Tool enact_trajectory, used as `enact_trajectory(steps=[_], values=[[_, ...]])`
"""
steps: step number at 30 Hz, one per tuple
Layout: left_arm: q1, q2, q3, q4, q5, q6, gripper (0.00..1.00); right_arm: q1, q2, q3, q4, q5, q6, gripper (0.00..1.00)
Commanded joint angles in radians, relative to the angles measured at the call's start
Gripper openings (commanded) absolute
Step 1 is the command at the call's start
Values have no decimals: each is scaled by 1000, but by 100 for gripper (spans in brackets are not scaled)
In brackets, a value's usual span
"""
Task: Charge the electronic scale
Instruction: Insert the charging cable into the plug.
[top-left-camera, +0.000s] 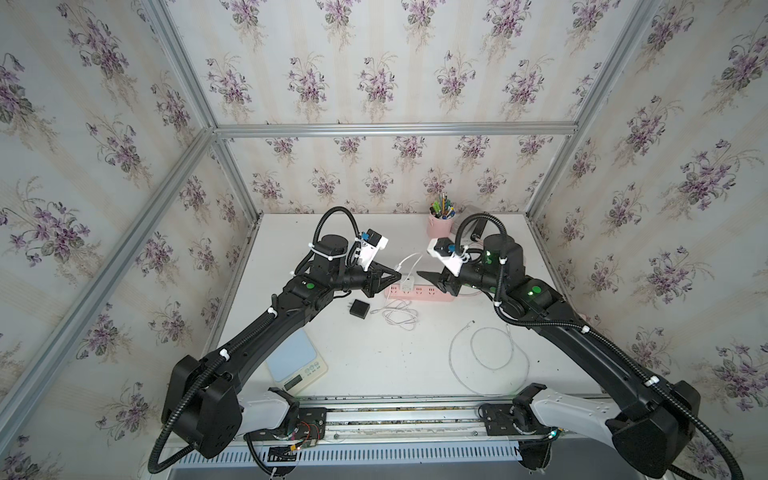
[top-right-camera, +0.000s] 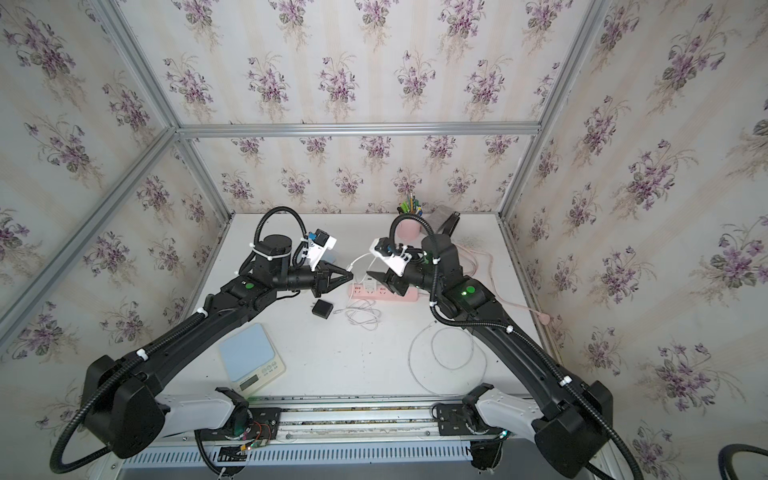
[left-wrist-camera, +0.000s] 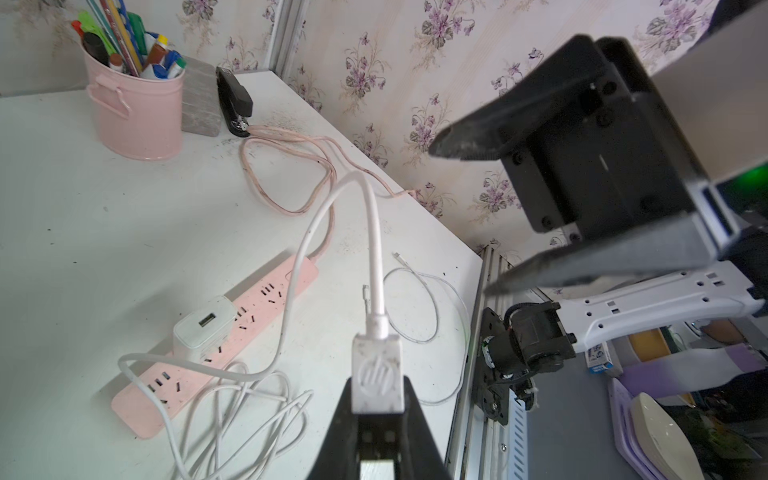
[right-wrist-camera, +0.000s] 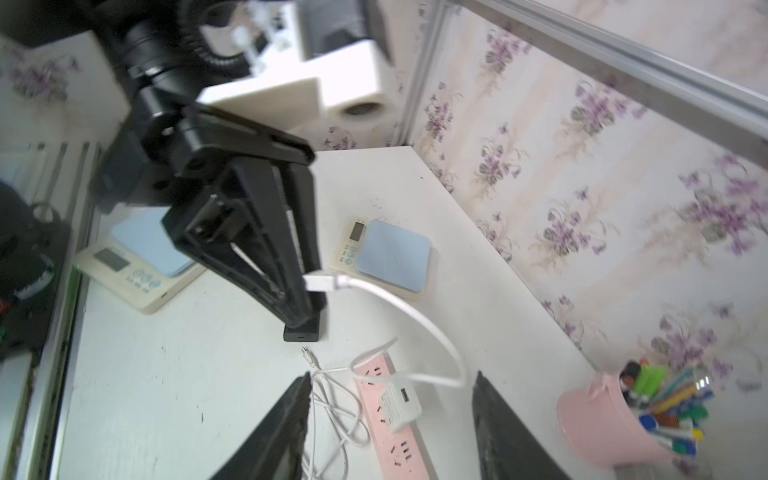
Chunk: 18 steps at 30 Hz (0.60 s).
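Left wrist view: left tool (left-wrist-camera: 378, 390) pinches white USB plug (left-wrist-camera: 377, 368) above pink power strip (left-wrist-camera: 257, 307). Right tool (left-wrist-camera: 461, 218) gapes, empty. Blue-topped cream electronic scale (top-left-camera: 296, 358) sits at front of white worktop (top-left-camera: 374, 361), well apart from both.

- table (left-wrist-camera: 83, 208): white, matt, gritty with dark specks.
- power strip (left-wrist-camera: 259, 301): pink smooth plastic, satin.
- USB plug (left-wrist-camera: 378, 376): white glossy plastic, scuffed grey.
- scale (top-left-camera: 291, 353): blue matt platform, cream glossy plastic body.
- pen bucket (left-wrist-camera: 141, 120): pink, painted metal look, slight sheen.
- frame rail (top-left-camera: 390, 129): brushed aluminium.
- wallpaper (top-left-camera: 374, 62): matt floral paper.
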Motion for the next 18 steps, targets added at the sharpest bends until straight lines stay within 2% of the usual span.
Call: enact_trajectory(steps=[1, 9, 13, 18], values=[[2, 11, 13, -37, 74, -4, 0, 28, 22, 14, 58, 53, -266, 60], [2, 36, 46, -68, 124, 1, 0, 53, 113, 80, -32, 92, -488, 59], [1, 40, 57, -80, 148, 6, 0, 55, 142, 91, -47, 123, -526, 56], [2, 47, 62, -98, 184, 17, 0, 67, 168, 93, -11, 137, -540, 47]])
